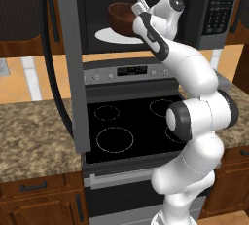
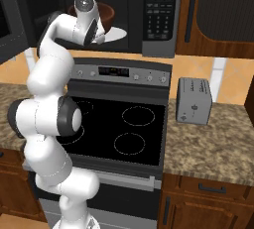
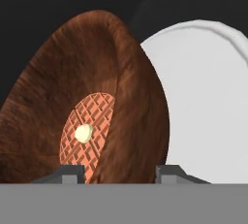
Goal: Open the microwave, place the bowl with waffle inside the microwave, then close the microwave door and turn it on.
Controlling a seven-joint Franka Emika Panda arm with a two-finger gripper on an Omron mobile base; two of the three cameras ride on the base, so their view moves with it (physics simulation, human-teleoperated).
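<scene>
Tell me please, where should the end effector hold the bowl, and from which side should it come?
Grip the bowl by its rim wall, one finger inside and one outside, coming through the open front of the microwave. The wall is thin and upright, and the waffle lies low in the middle, clear of the rim. The end effector straddles that wall now.

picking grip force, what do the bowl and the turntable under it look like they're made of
The bowl looks like wood: dark reddish-brown with streaky grain, matte. The turntable looks like smooth white ceramic or glass, plain with a raised rim; the rendering leaves that open. The waffle inside is tan-orange and gridded.
</scene>
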